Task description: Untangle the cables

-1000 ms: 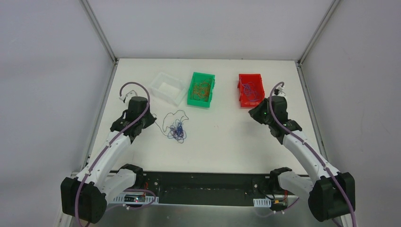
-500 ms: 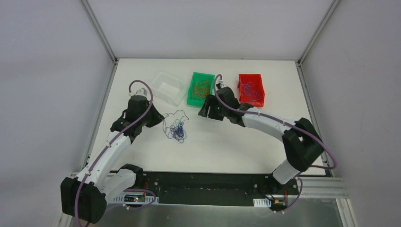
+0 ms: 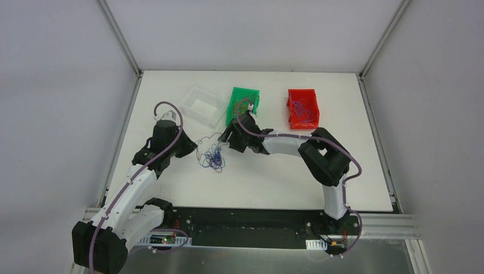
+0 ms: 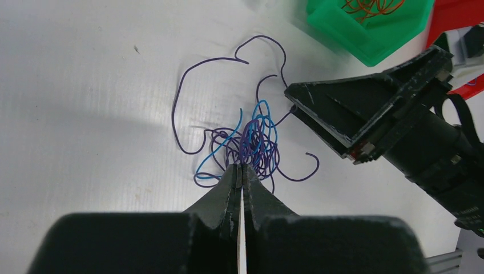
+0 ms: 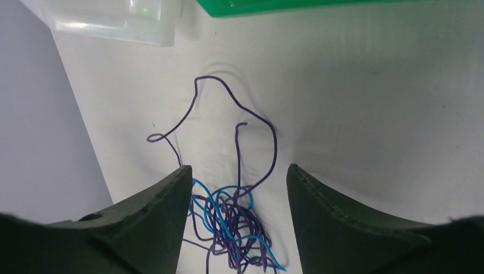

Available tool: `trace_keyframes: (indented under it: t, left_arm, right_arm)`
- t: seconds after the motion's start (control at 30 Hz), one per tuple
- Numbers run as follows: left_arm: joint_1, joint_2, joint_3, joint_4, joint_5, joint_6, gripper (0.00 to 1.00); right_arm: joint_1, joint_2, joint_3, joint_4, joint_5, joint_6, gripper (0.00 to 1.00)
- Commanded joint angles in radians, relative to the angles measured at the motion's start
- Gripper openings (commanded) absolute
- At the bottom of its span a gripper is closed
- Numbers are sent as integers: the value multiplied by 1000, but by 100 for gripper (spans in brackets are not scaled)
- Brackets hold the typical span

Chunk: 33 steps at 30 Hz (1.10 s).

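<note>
The cables [image 3: 214, 157] lie as a small blue and dark purple tangle left of the table's middle, with one long purple loop [image 4: 197, 74] trailing away. My left gripper [image 4: 242, 166] is shut at the tangle's near edge, and purple strands bunch into its tips. It reaches in from the left in the top view as well [image 3: 194, 149]. My right gripper [image 5: 237, 167] is open just above the tangle [image 5: 234, 228], one finger on each side, touching nothing. Its black fingers [image 4: 354, 108] point at the tangle from the right.
A green bin [image 3: 230, 112] holding orange wires [image 3: 245, 107] stands just behind the right gripper. A red bin [image 3: 302, 127] with blue and purple wires is further right. A clear tray [image 3: 202, 105] is at the back left. The right arm's elbow [image 3: 322, 160] is bent over the table's right side.
The right arm has swung left from the red bin, past the green bin, to the tangle, and its jaws have opened. The left gripper has edged closer to the tangle, still shut.
</note>
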Motion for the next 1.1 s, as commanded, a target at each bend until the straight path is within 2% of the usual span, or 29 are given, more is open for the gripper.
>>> trace_keyframes:
  t: [0.0,0.03,0.07,0.13,0.17,0.3,0.47,0.63,0.77,0.9,1.07]
  left_arm:
    - [-8,-33,-2,1,-33,14,0]
    - [-8,-37,-2,-1,-37,13,0]
    - [-8,-39,-1,-1,-40,14,0]
    - [-8,-42,7,-14,-54,17,0]
    - [-8,-47,12,-23,-60,17,0]
    - [-7,-78,17,-48,-135,-3,0]
    - [-7,-104,39,-95,-205,-8,0]
    - [-5,-99,63,-145,-297,-29,0]
    - [13,-73,99,-201,-368,-69,0]
    - [35,-38,176,-271,-419,-81,0]
    - [73,-4,247,-366,-524,-127,0]
  right_arm:
    - [11,81,68,95,30,130,61]
    - [11,90,66,107,33,137,54]
    - [11,91,58,113,43,142,43]
    - [6,53,26,114,79,132,12]
    - [1,19,-1,115,105,120,0]
    - [-66,-153,-184,114,182,78,0]
    - [-246,-440,-464,96,171,6,0]
    - [-452,-784,-633,-92,214,-120,0]
    - [-650,-1025,-684,-262,220,-175,0]
    - [-835,-1112,-664,-377,244,-183,0]
    - [-919,-1090,-619,-478,303,-135,0]
